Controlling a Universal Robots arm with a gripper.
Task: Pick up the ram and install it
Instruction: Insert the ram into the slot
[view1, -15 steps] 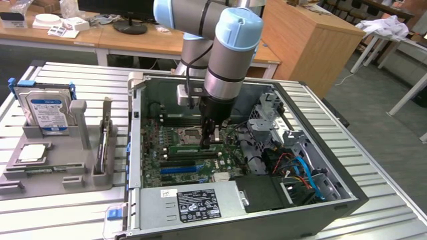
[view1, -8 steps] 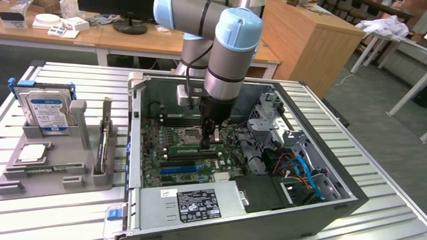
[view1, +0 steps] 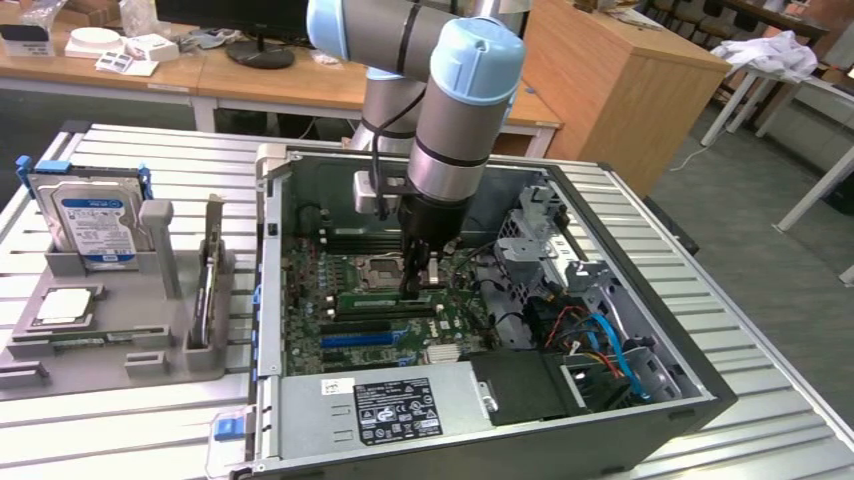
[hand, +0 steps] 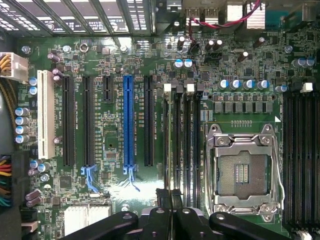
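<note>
Motherboard (view1: 350, 335) below — arm (view1: 454, 130) upright, claw (view1: 426, 288) tight above memory slots (hand: 183, 150)

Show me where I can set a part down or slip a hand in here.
Bare ribbed metal tabletop shows behind the grey parts holder, in front of it, and along the exterior view's right of the open black computer case. Inside the case is crowded: the gripper over the green motherboard, coloured cables beside it.
</note>
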